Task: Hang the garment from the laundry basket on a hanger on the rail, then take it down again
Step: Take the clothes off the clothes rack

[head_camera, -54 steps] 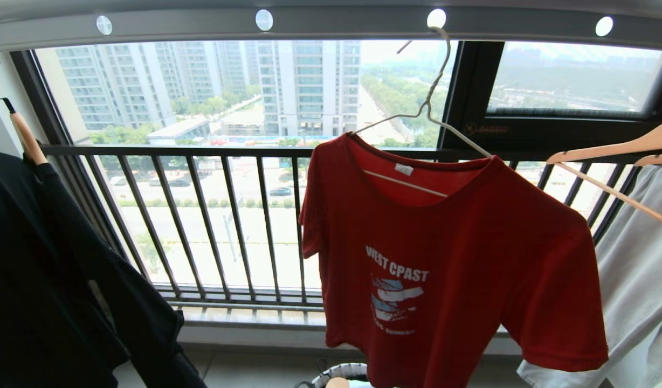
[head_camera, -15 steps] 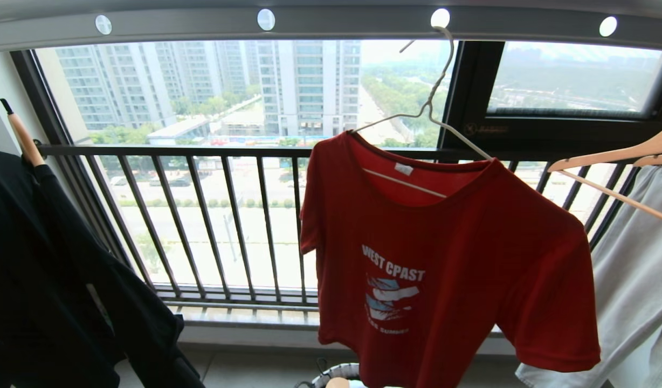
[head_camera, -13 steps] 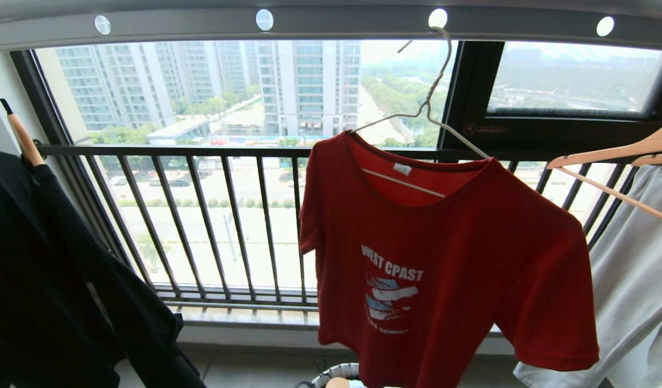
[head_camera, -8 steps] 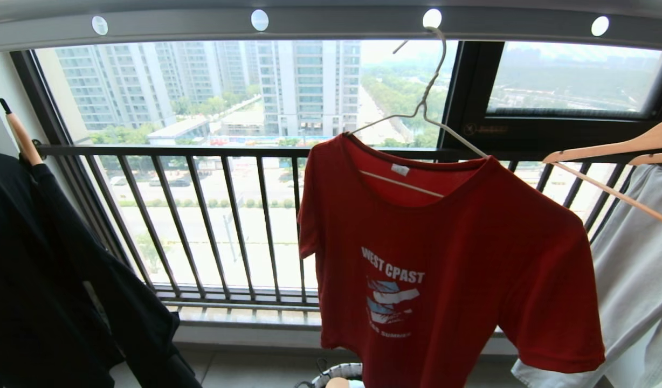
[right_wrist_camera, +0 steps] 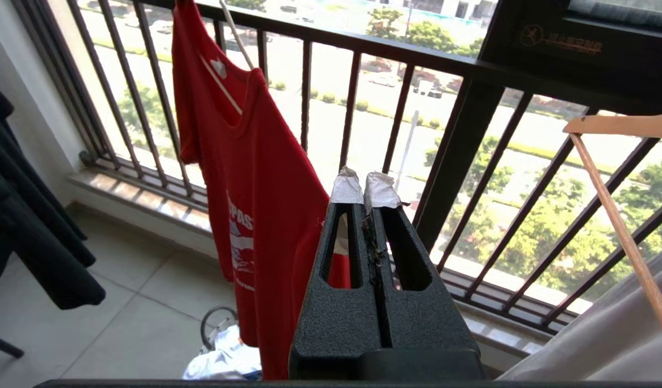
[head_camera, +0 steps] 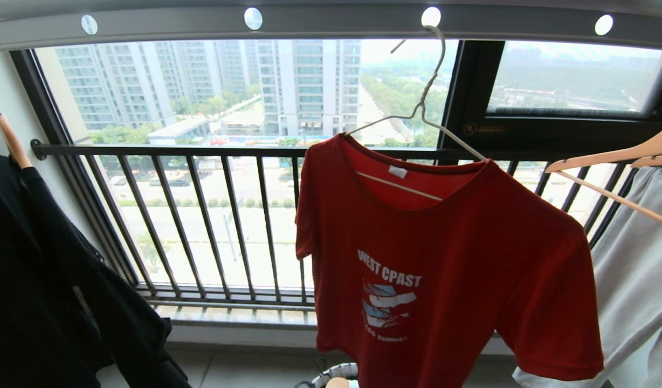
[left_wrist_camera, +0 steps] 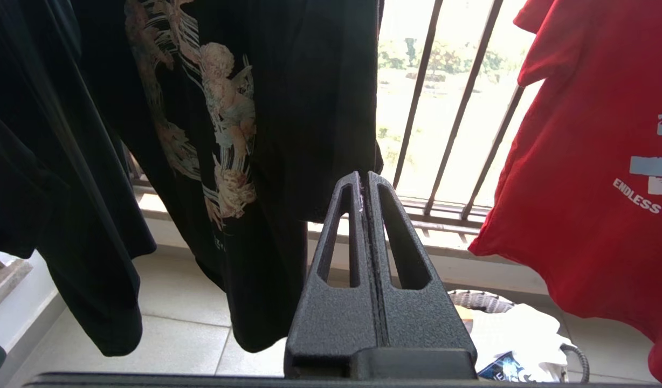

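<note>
Hanging red garment (head_camera: 444, 258) overhead; closed right tool (right_wrist_camera: 365, 186) wrist-view only.

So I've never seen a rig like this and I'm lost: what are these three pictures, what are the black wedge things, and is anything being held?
It is a two-armed robot on wheels, doing laundry on a balcony. The wide picture comes from a camera on its head; neither arm shows there. It shows a red T-shirt on a white wire hanger, hooked into a hole of the grey rail overhead. A black shirt hangs on the left, a pale one on the right, and a basket peeks in below.

The other two pictures come from cameras on the wrists. The black wedges are the robot's pincers: the left gripper near the black shirt, the right gripper beside the red one. Both are shut and hold nothing.
</note>
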`<state>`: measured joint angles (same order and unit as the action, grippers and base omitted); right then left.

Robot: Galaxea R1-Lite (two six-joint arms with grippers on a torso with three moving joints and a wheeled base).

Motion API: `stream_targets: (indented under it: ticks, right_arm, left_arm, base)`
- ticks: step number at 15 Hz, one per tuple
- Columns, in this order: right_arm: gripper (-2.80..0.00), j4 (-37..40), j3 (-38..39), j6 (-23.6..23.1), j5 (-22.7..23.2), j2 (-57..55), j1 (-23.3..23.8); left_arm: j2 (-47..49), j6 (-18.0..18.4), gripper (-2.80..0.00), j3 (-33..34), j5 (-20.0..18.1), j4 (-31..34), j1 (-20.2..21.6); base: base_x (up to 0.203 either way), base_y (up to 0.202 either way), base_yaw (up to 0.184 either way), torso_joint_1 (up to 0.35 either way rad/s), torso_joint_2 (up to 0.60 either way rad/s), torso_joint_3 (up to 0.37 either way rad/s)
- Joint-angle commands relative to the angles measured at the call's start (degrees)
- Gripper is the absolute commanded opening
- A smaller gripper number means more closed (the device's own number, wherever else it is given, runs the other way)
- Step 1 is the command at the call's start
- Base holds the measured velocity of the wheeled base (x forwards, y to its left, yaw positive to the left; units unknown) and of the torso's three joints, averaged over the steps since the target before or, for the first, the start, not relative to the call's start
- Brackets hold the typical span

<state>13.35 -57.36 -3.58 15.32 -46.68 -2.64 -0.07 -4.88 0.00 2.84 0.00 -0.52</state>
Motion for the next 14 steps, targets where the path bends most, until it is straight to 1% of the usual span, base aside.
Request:
stream_targets:
  ticks: [1, 2, 4, 5, 9, 11, 14]
  right_arm:
    - [-2.8, 2.91, -8.89, 0.08, 4.3, -11.66, -2.01]
    - [-2.8, 3.71, -11.71, 0.08, 6.03, -14.41, -3.59]
    - [-2.8, 4.37, -15.91, 0.09, 7.13, -20.0, -6.91]
    - [0.0, 4.46, -18.18, 0.08, 7.29, -22.74, -7.91]
    - [0.0, 4.57, -28.16, -0.07, 7.51, -31.65, -10.59]
    - [0.0, 4.4, -30.34, -0.27, 7.57, -35.0, -11.57]
    - [0.0, 2.2, -31.13, -2.67, 7.25, -39.77, -13.87]
  left_arm:
    - [0.07, -0.05, -2.8, 0.0, 0.06, 0.0, 0.0]
    - [0.07, -0.05, -2.8, 0.0, 0.06, 0.0, 0.0]
    - [0.07, -0.05, -2.8, 0.0, 0.06, 0.0, 0.0]
    - [0.07, -0.05, -2.8, 0.0, 0.06, 0.0, 0.0]
    - [0.07, -0.05, -2.8, 0.0, 0.06, 0.0, 0.0]
    - [0.07, -0.05, -2.8, 0.0, 0.06, 0.0, 0.0]
    - [0.07, -0.05, -2.8, 0.0, 0.06, 0.0, 0.0]
  base:
    - [0.0, 0.0, 0.0, 0.0, 0.0, 0.0]
    - [0.0, 0.0, 0.0, 0.0, 0.0, 0.0]
    - [0.0, 0.0, 0.0, 0.0, 0.0, 0.0]
    - [0.0, 0.0, 0.0, 0.0, 0.0, 0.0]
    - [0.0, 0.0, 0.0, 0.0, 0.0, 0.0]
    - [0.0, 0.0, 0.0, 0.0, 0.0, 0.0]
    - [0.0, 0.0, 0.0, 0.0, 0.0, 0.0]
